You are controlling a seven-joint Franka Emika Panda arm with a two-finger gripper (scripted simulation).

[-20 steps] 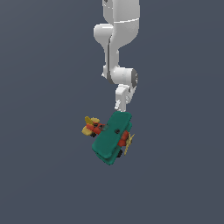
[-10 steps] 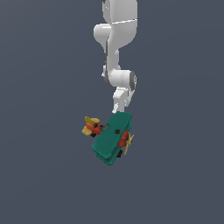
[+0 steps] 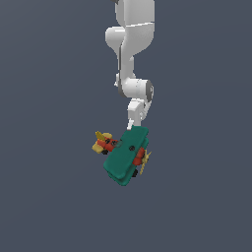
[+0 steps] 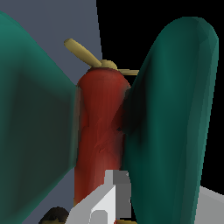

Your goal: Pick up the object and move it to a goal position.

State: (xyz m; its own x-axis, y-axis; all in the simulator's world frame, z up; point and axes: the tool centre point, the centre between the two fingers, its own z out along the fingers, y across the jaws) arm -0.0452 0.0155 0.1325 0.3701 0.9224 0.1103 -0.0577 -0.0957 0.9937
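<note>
Grey floor; pincer (image 3: pixel 134 127) grips toy biplane (image 3: pixel 126 155).

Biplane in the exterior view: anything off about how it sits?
Yes. The toy biplane is tilted, wings slanting down toward the exterior view's left, tail out left, propeller low right. The gripper meets it at one wing's upper end, off-centre. The wrist view shows a finger beside the red body; closure unclear.

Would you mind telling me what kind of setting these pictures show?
It is most likely a bare simulated test scene, not a real room. The ground is flat, featureless grey; the white Panda arm looks smoothly rendered; the toy biplane at its gripper is the only object.
</note>
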